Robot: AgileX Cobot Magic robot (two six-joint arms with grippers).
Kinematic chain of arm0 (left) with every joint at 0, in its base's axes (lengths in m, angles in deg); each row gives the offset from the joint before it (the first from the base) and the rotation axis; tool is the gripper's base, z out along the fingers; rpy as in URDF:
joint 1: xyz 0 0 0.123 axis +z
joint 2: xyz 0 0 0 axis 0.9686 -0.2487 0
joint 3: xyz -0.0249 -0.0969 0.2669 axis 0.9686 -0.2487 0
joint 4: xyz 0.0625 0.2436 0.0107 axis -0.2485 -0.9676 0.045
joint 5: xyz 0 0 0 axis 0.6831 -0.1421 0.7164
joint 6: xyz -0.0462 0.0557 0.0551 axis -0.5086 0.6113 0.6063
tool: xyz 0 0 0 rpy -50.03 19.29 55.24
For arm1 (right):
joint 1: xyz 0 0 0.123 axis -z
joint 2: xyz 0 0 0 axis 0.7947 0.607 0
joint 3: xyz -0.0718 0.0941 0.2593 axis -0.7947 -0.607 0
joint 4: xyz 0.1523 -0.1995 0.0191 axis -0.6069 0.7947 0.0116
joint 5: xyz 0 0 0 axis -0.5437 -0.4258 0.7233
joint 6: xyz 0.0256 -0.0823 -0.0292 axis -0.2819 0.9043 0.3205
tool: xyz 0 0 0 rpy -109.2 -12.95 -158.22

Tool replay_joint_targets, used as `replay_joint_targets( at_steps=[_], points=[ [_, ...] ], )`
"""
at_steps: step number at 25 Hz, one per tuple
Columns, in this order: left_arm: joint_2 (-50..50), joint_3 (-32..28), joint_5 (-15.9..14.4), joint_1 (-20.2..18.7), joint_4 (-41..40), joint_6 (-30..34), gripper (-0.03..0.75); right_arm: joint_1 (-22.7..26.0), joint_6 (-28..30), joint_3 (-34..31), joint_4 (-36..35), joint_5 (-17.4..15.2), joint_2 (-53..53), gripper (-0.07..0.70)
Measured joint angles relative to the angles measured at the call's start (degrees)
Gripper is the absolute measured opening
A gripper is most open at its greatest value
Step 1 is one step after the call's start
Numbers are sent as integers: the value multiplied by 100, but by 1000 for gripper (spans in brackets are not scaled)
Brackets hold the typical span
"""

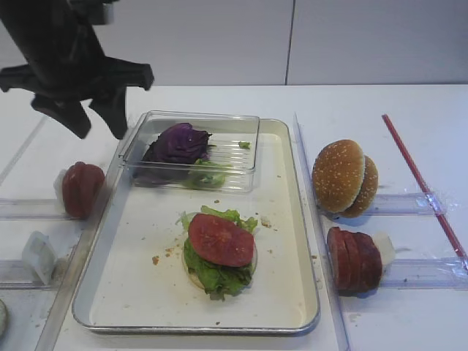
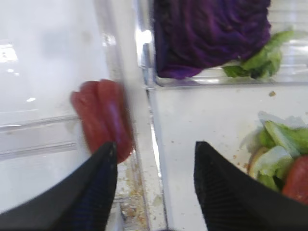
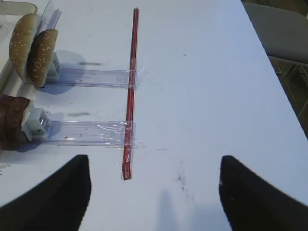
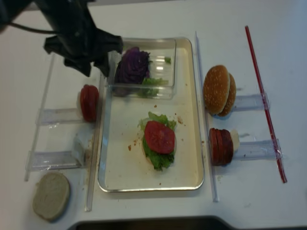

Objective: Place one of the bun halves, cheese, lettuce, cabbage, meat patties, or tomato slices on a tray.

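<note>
Judging near to far, a stack is already begun at lower centre of the tray [image 1: 289, 241]: lettuce [image 1: 219, 276] topped by one of the tomato slices [image 1: 220, 240]. Farther back, upper left, the left gripper [image 1: 97, 115] is held part open and empty; more layers remain.

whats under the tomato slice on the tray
Lettuce lies under the tomato slice, with a pale round edge, likely a bun half, beneath. Anything else between them is covered.
</note>
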Motion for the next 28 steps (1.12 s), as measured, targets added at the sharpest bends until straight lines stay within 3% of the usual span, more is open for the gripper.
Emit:
replay_joint_targets(
  at_steps=[8,16,21,28],
  points=[
    [506,-263,-46,1017,-312,170,337,0,0,0,0,0,0,564],
    [611,-387,-45,1183,-345,446,337,0,0,0,0,0,0,564],
    [1339,-1224,-34,1183,-380,483,337,0,0,0,0,0,0,564],
    [3331,-2721,-72,1183,-512,493,337,0,0,0,0,0,0,564]
  ],
)
